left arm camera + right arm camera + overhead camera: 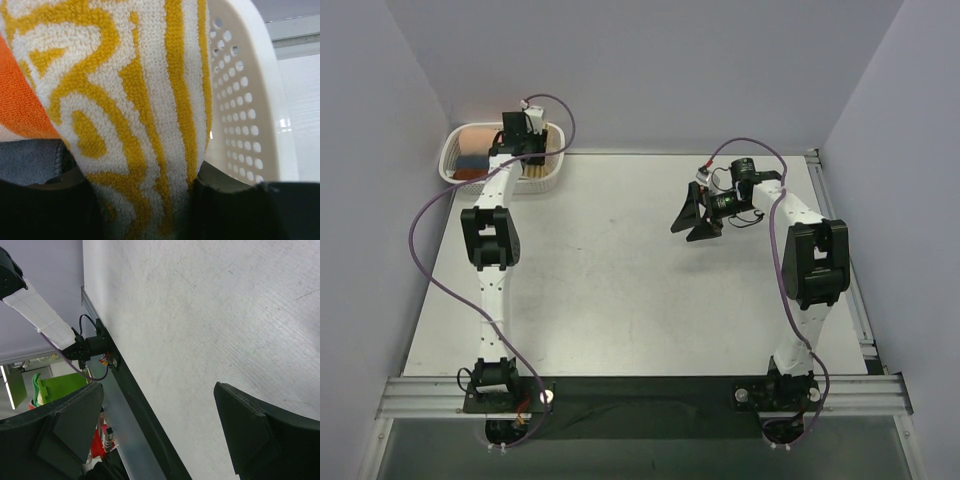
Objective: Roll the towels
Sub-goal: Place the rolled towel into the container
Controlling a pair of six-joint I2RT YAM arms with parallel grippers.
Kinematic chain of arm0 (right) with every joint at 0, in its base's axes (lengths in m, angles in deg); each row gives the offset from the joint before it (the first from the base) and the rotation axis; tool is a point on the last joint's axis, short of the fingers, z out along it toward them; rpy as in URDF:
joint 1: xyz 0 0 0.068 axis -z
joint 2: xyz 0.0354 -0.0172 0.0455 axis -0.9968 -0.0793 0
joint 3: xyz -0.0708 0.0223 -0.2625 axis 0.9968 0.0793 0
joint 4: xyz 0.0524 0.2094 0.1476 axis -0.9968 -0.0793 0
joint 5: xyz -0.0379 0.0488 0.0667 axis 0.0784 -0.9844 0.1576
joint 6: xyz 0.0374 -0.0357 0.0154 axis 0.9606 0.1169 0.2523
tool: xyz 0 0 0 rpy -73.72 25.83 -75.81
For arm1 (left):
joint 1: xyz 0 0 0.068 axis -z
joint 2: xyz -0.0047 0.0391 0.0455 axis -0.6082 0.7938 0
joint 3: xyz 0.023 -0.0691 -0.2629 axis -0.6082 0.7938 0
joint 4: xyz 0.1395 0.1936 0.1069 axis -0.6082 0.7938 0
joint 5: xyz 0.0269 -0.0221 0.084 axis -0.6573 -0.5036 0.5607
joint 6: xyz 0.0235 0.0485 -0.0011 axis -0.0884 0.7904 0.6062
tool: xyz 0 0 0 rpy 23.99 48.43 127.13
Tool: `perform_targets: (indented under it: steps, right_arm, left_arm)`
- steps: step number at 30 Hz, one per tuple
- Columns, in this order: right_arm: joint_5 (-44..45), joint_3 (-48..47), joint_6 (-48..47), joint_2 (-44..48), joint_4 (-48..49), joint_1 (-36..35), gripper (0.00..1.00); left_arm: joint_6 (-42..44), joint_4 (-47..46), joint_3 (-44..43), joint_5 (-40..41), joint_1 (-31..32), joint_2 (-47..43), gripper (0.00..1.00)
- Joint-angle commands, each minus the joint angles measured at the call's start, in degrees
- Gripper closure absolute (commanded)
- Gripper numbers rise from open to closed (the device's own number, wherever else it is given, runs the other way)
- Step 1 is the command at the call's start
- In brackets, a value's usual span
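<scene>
The left gripper [142, 197] pinches the soft, limp towel [145, 90] in the basket [245, 100]; a corner probably grips best; right gripper [157, 400] gapes empty

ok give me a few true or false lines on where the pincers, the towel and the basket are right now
1. The left pincer is closed on a yellow-and-white towel. True.
2. The right pincer holds a towel. False: it is open and empty above the table.
3. The left pincer is at the white basket. True.
4. The basket sits at the table's near right corner. False: it is at the far left corner.
</scene>
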Motion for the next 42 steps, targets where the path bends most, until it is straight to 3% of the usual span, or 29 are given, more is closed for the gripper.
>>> perform_targets:
  steps: [1,7,12,16,20,26,37,42]
  right_arm:
    - [-0.6,0.2,-0.5,0.2,-1.8,0.3,0.0]
    - [-0.9,-0.1,-0.1,-0.8,-1.8,0.3,0.0]
    - [-1.0,-0.3,0.0,-1.3,-1.8,0.1,0.0]
    - [-0.9,-0.4,0.1,-1.5,-1.9,-0.1,0.0]
    - [-0.9,-0.5,0.1,-1.5,-1.8,-0.3,0.0]
    - [-0.9,-0.3,0.0,-1.3,-1.9,-0.4,0.0]
    - [-0.9,-0.6,-0.1,-0.9,-2.0,-0.9,0.0]
    - [-1.1,-0.5,-0.2,-0.8,-2.0,-0.9,0.0]
  left_arm:
    - [0.1,-3.1,-0.7,1.7,-1.8,0.9,1.0]
    - [-0.4,-1.5,-0.1,1.2,-2.0,1.6,0.98]
    - [-0.2,0.3,-0.1,-0.3,-2.0,2.0,0.83]
    - [-2.0,1.1,-0.2,-1.1,-2.0,1.8,0.8]
    - [-2.8,1.4,-0.6,-0.6,-1.9,1.7,0.58]
    - [-3.2,1.9,-1.1,-1.4,-1.8,0.2,0.41]
    - [-2.4,2.0,-2.1,-1.0,-1.6,-2.6,0.21]
    - [-2.1,1.8,-2.4,-1.7,-1.5,-4.2,0.19]
